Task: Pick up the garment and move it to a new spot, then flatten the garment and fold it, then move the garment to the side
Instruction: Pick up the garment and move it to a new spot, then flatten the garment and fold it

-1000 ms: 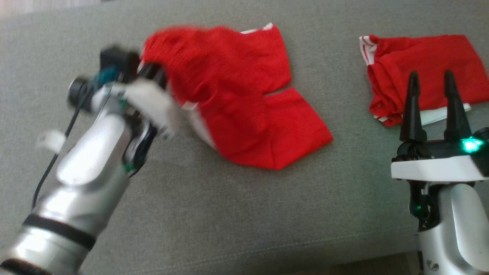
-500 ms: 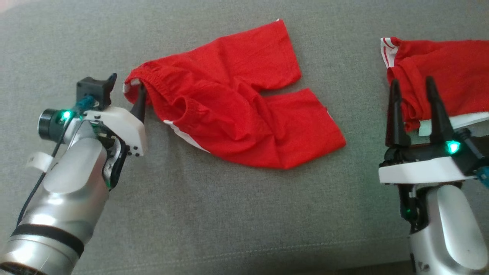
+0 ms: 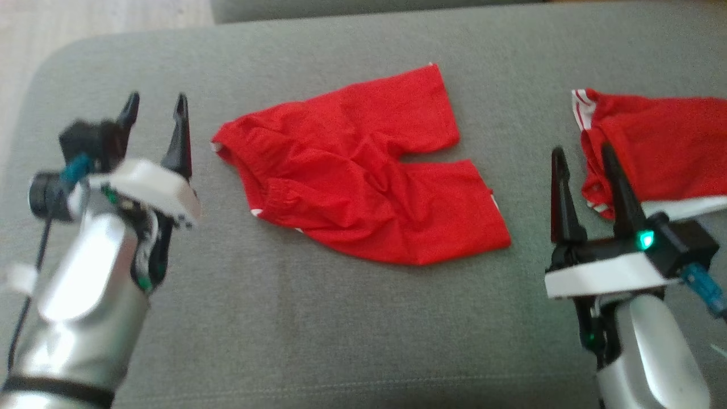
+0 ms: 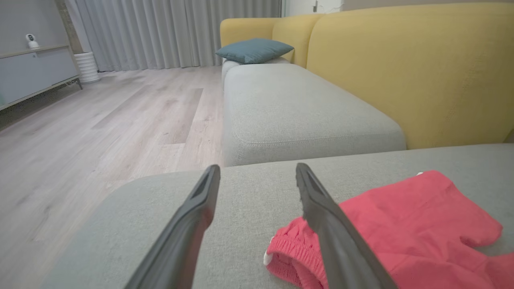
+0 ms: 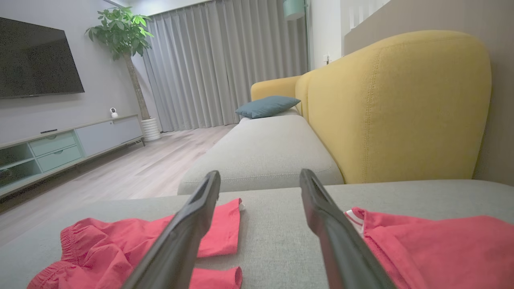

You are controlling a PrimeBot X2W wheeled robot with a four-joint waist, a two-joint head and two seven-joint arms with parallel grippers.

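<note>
On the grey sofa seat (image 3: 341,329), the red shorts (image 3: 363,182) lie rumpled between both arms. Near their waistband, the left fingers (image 3: 179,142) point away from the robot, spread apart and empty, clear of the fabric. The right fingers (image 3: 562,199) point level, away from the robot, likewise released, beside a second red garment (image 3: 653,153).

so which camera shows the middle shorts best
Head view: the shorts show whole from above. Left wrist view cuts them off at its edge; right wrist view gives a low, partly blocked glimpse.
</note>
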